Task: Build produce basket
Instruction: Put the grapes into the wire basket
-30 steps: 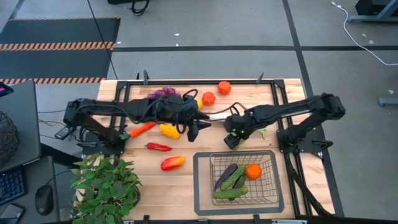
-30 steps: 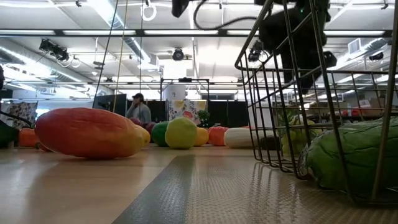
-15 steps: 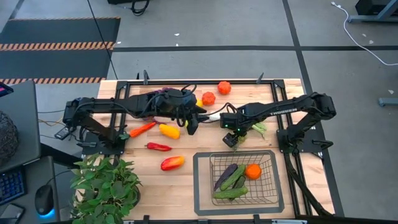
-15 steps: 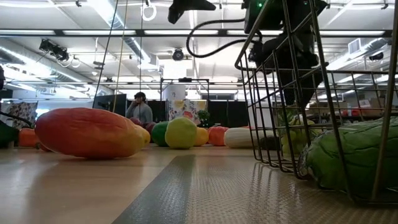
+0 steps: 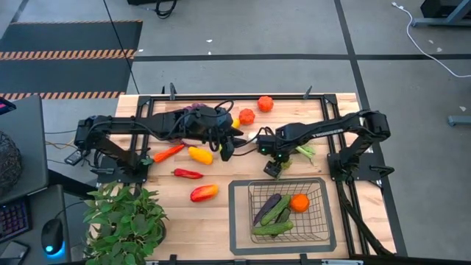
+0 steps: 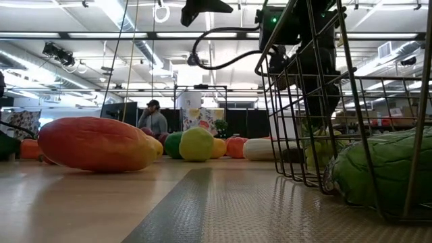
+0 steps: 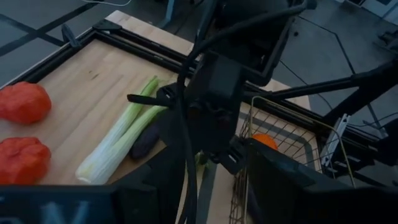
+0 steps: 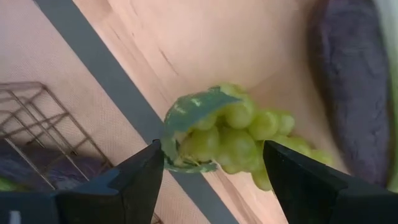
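Right tool (image 8: 211,171) sits just above a bunch of green grapes (image 8: 239,140), fingers spread apart either side of it, nothing gripped yet; in the high view that tool (image 5: 274,166) is just beyond the basket (image 5: 282,216) on its far side, grapes hidden under it there. Basket already holds cucumbers (image 5: 274,228), an eggplant (image 5: 266,207) and an orange tomato (image 5: 299,202). Step in hand, judging by this: pick the grapes and drop them in. To do it well: come straight down so both fingers straddle the fat middle of the bunch, not the leaf (image 8: 193,118) at the end, which would likely slip out; close gently, since a lumpy bunch can roll sideways. A dark eggplant (image 8: 348,81) lies close beside the grapes, away from the basket, so keep the far finger clear of it. Lift well over the basket's far wall before crossing, the frame is right next to the grapes. Left tool (image 5: 227,149) hangs further from the basket, to its far left near the yellow pepper (image 5: 199,154); cannot tell its fingers. Leek (image 7: 121,137) and two tomatoes (image 7: 23,102) still lie on the surface (image 5: 213,213), beyond the basket.
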